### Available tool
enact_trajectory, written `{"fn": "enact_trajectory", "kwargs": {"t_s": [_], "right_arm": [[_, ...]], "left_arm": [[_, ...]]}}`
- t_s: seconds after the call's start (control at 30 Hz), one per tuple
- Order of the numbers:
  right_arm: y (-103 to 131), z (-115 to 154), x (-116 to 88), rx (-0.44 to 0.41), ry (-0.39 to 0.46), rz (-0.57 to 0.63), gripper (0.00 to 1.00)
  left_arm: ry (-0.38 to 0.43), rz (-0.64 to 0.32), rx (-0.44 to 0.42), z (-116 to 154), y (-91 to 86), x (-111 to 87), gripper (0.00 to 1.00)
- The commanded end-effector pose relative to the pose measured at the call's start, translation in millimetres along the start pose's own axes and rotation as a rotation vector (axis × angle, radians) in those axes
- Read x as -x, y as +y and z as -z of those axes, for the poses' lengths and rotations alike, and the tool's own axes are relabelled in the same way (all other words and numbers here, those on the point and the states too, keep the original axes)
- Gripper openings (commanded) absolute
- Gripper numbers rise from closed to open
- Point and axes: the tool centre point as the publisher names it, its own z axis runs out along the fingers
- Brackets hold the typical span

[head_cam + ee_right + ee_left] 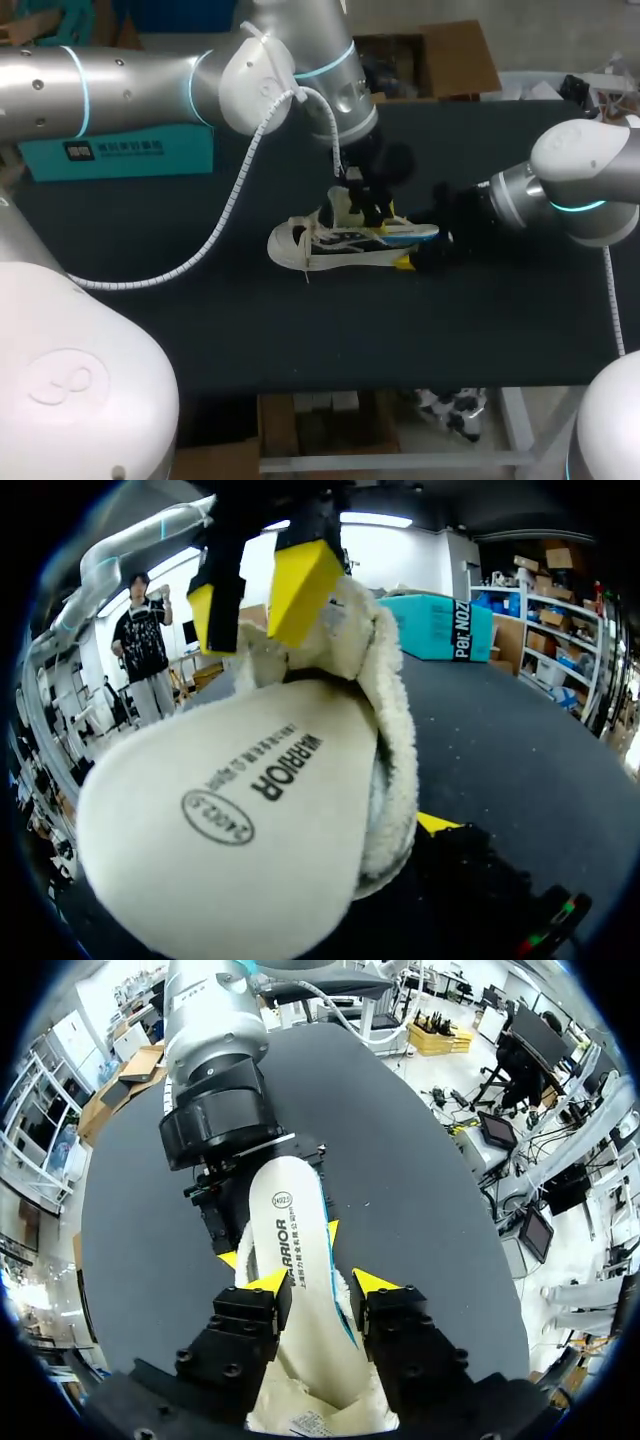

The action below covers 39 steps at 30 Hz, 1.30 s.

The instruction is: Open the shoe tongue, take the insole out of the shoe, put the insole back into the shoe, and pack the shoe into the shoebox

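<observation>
Head view: shoe is seen standing on its sole mid-table, toe toward the left arm's side. Left gripper is lowered onto the shoe opening from above. Right gripper is set against the heel end. Insole is seen partly out of the shoe, its blue-edged end pointing toward the right gripper. Teal box is parked at the far left edge, well apart from the shoe. Left wrist view: left gripper is part open over the shoe's fleece collar, with the insole running between its fingers and on to the right gripper just ahead. Right wrist view: insole is seen face-on, sticking out of the fleece-lined opening and lying over the right gripper, so most of that gripper is hidden. Left gripper is seen part open above the insole. Right grip state cannot be told from any view.
</observation>
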Motion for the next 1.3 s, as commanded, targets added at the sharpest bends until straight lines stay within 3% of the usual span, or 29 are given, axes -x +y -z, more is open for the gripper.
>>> {"fn": "enact_trajectory", "kwargs": {"t_s": [0.03, 0.33, 0.53, 0.9, 1.2, 1.3], "right_arm": [[-7, -5, 0, 0.002, 0.004, 0.0, 0.0], [-7, -5, 0, 0.002, 0.004, 0.0, 0.0], [-7, -5, 0, 0.002, 0.004, 0.0, 0.0], [-7, -5, 0, 0.002, 0.004, 0.0, 0.0], [-7, -5, 0, 0.002, 0.004, 0.0, 0.0], [-7, -5, 0, 0.002, 0.004, 0.0, 0.0]], "left_arm": [[-0.012, -0.01, 0.016, -5, -5.9, -2.3, 0.41], [-0.033, -0.032, 0.028, -25, -14.4, 5.8, 0.41], [-0.029, -0.074, 0.028, -41, -15.8, 8.5, 0.47], [-0.056, -0.044, 0.006, -48, -11.1, 22.6, 0.45], [-0.084, -0.03, -0.024, -36, -10.1, 28.3, 0.29], [-0.094, -0.027, -0.028, -30, -11.5, 28.6, 0.17]]}}
